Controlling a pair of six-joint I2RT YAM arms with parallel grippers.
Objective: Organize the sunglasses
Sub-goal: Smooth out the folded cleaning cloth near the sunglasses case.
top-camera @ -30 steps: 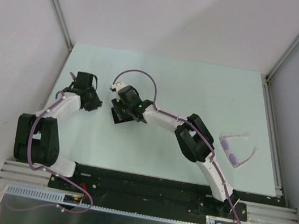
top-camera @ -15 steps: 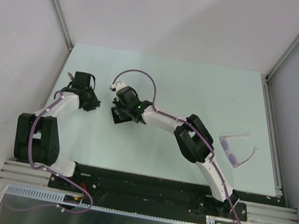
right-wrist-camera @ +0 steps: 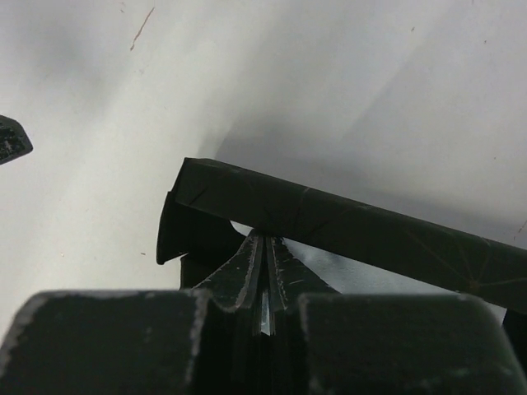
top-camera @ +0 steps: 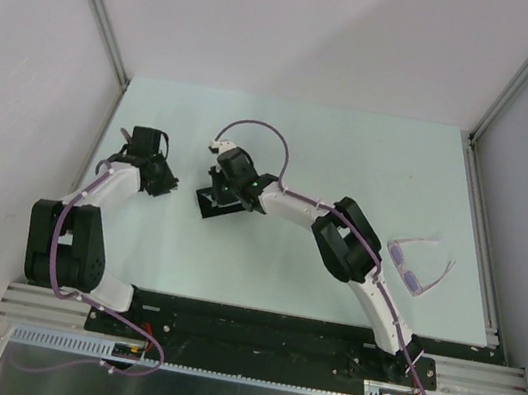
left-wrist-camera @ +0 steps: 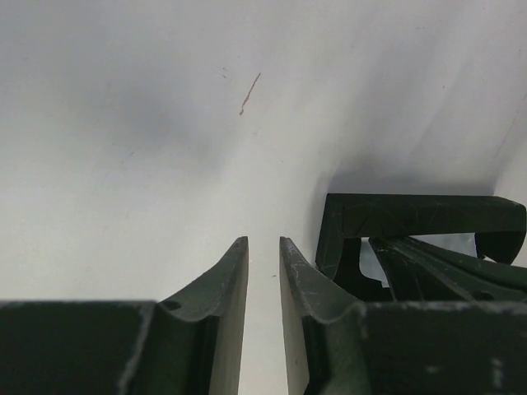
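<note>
The sunglasses (top-camera: 418, 264), with a pink frame and purple lenses, lie on the table at the right, far from both grippers. The black case (top-camera: 208, 206) sits left of centre with its lid raised (right-wrist-camera: 370, 226). A light blue cloth (right-wrist-camera: 370, 276) lies inside it. My right gripper (top-camera: 217, 188) is shut, and its tips (right-wrist-camera: 263, 237) rest against the lower edge of the lid. I cannot tell whether they pinch anything. My left gripper (top-camera: 167, 184) is just left of the case (left-wrist-camera: 412, 212). It is narrowly open (left-wrist-camera: 263, 240) and empty over bare table.
Grey walls and metal rails bound the pale green table (top-camera: 353, 152) on three sides. The right arm (top-camera: 338, 240) stretches across the middle of the table. A small red-brown mark (left-wrist-camera: 249, 92) is on the surface ahead of the left gripper.
The right gripper has shifted a little right and back, still at the case. The left gripper has drawn slightly back from the case and now looks narrower. The sunglasses have not moved.
</note>
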